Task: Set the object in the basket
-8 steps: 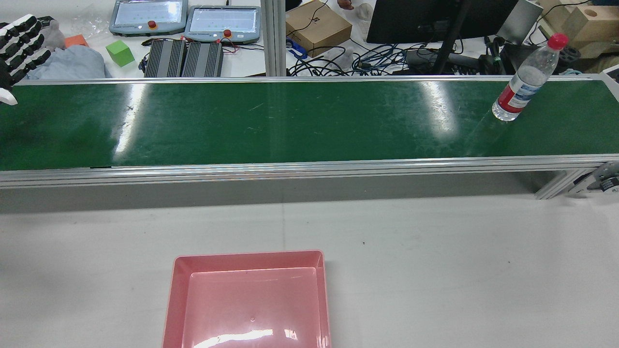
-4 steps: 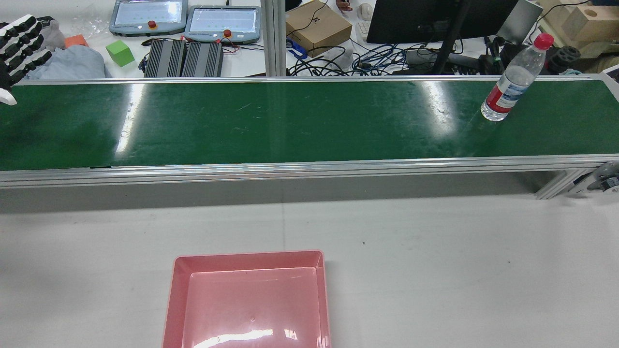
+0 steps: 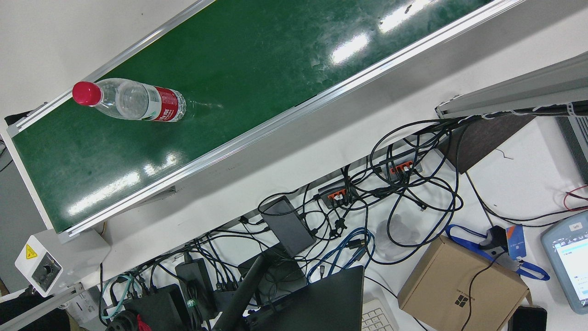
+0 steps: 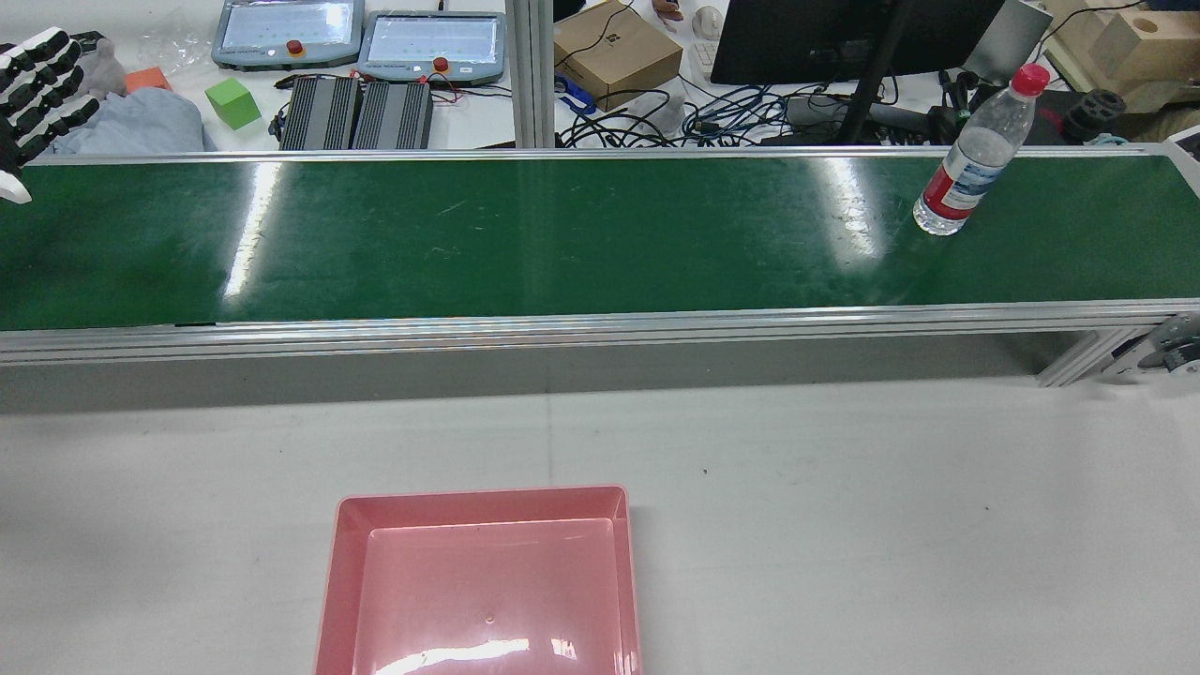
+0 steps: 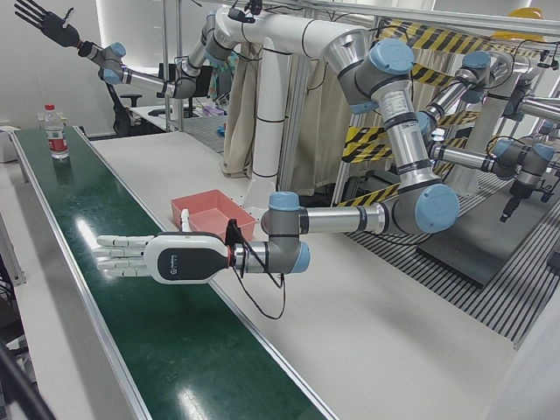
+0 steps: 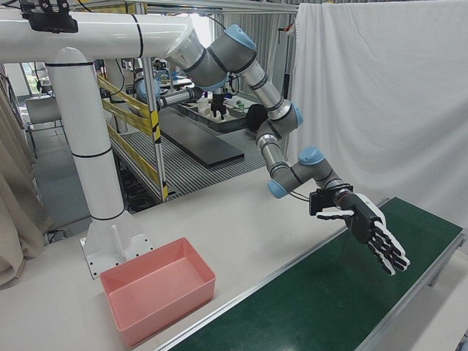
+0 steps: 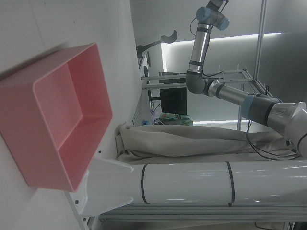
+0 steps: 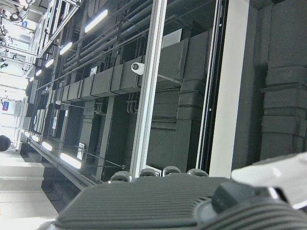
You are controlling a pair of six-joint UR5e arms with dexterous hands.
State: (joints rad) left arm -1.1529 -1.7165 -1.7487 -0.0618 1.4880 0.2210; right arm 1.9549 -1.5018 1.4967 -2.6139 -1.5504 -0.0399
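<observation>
A clear water bottle [image 4: 975,155] with a red cap and red label stands upright near the right end of the green conveyor belt [image 4: 562,234]; it also shows in the front view [image 3: 133,102] and far off in the left-front view [image 5: 55,131]. The empty pink basket [image 4: 478,497] sits on the white table in front of the belt. My left hand [image 4: 37,94] is open, fingers spread, over the belt's left end, far from the bottle; it also shows in the left-front view [image 5: 153,256] and the right-front view [image 6: 369,230]. My right hand [image 5: 39,17] is open and raised high above the bottle's end of the belt.
Behind the belt lie two teach pendants [image 4: 356,37], a cardboard box [image 4: 614,52], a monitor [image 4: 844,37], tangled cables and a green cube [image 4: 232,101]. The white table [image 4: 844,516] spreads around the basket. A white pillar [image 5: 271,114] carries both arms.
The bottle has travelled leftward along the belt in the rear view. My left hand has stayed nearly still at the belt's left end.
</observation>
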